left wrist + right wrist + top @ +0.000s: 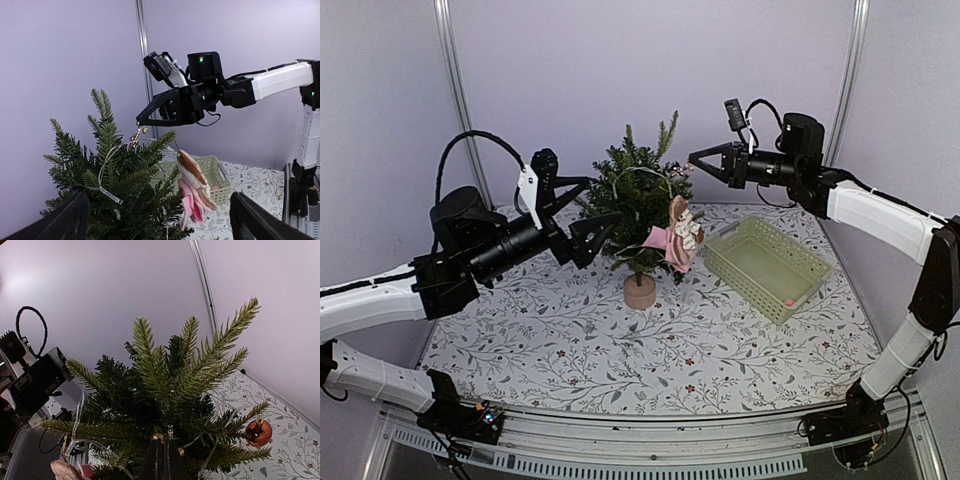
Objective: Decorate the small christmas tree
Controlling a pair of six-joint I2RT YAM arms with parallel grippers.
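The small christmas tree stands on its tan base at mid-table. A pink and brown doll ornament hangs on its right side, and a copper bauble hangs from a branch. My right gripper is at the treetop's right, shut on a clear light string with gold beads that loops over the branches. In the right wrist view the shut fingers pinch the string's clear tip. My left gripper stands wide open at the tree's left, with branches between its fingers.
A pale green basket sits on the table right of the tree, with a small pink item in its near corner. The floral tablecloth covers the table. Purple walls and two metal poles close in the back.
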